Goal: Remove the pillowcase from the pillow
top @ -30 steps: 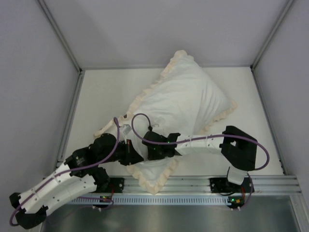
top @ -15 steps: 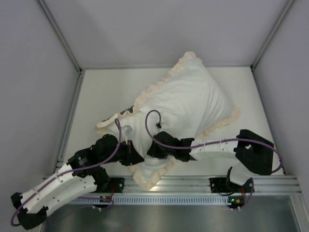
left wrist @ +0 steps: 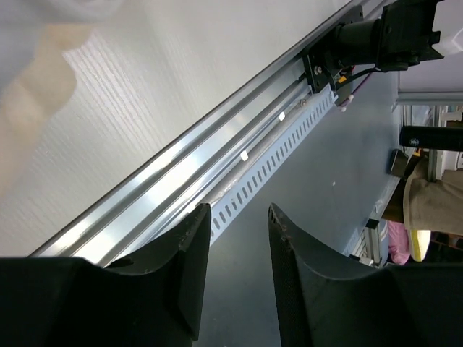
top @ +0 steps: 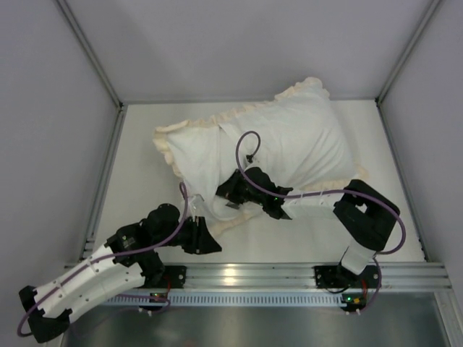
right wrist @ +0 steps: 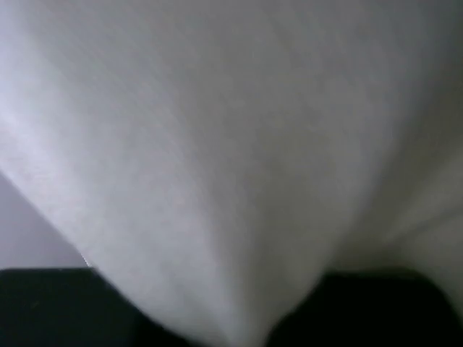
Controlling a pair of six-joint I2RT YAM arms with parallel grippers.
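While the large, soft pillowcase, white face up with a cream ruffled frill, is sprawling from the middle of the white table towards its far right corner, the plump pillow is sitting hidden inside it and bulging the cloth out. The right arm's black claw is pressing into the cover's near-left end. In its wrist view smooth white cloth is filling everything and funnelling down between the dark fingers, so it is looking clamped on the pillowcase, though I cannot tell whether it is pinching the insert too. The left arm's claw is hovering just beside the frilled edge, close to the near edge of the table. Its jaws are standing apart with nothing between them, and the silver aluminium rail is showing beyond.

The bundle is looking light and limp: it is likely going to drape, bunch and slide rather than resist, with the cover clinging to the stuffed insert. A pinch on the flat white face is probably gathering both layers, so the frill or hem beside the opening is seeming the better hold, being cover alone. One claw is needing to pin the pillow while the other is drawing the cover away; otherwise everything is likely dragging across the table together.
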